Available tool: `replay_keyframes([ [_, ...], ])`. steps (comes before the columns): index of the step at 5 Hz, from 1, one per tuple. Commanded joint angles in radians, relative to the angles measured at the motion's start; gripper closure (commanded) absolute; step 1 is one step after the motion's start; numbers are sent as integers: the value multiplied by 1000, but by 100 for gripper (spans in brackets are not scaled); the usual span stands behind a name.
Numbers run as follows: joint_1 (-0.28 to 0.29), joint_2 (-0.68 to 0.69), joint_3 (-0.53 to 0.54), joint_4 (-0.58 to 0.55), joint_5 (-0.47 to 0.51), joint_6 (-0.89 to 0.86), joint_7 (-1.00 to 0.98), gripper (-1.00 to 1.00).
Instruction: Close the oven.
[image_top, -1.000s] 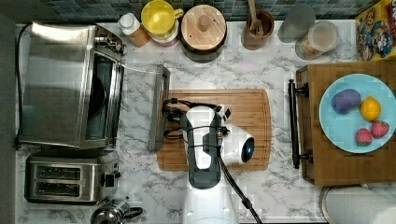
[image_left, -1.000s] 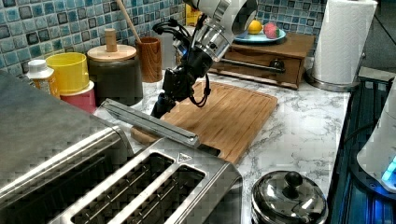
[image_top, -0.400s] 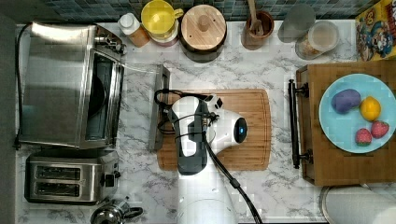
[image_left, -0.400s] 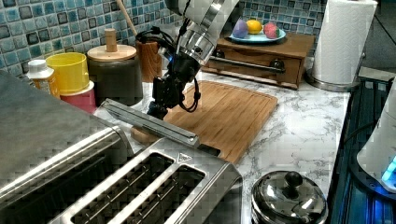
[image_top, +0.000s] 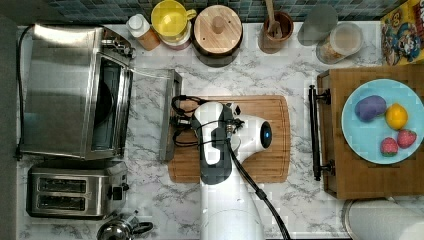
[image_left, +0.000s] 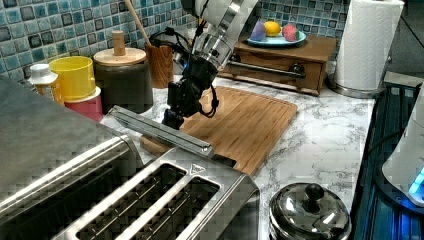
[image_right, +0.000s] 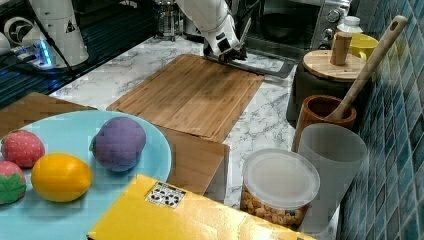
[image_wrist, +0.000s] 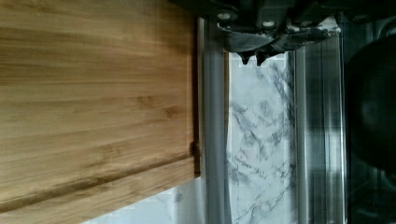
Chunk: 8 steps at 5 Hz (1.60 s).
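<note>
The oven (image_top: 75, 90) sits at the top view's left, its glass door (image_top: 150, 112) dropped flat on the marble counter (image_top: 300, 210); the gripper (image_left: 172, 117) hovers at the door's handle (image_top: 169, 115), beside the cutting board (image_top: 260, 165); its fingertips (image_wrist: 251, 57) appear pressed together.

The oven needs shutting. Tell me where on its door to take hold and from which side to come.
Take the oven door's free front edge with the bar handle, which lies flat and dropped open over the counter. Come from the cutting board side, the top view's right, where the gripper already sits at that edge, then lift and swing it toward the cavity.
</note>
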Motion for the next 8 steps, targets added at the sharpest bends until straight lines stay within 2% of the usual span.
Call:
replay_keyframes([
  [1,87,-169,92,41,20,33,36,100],
  [3,149,-243,164,44,37,90,75,100],
  [4,153,-283,177,66,13,67,121,100],
  [5,129,-281,275,119,-145,149,295,100],
  [6,213,-232,275,178,-383,206,529,100],
  [7,280,-190,288,215,-823,311,978,100],
  [8,312,-195,272,260,-1161,264,1314,100],
])
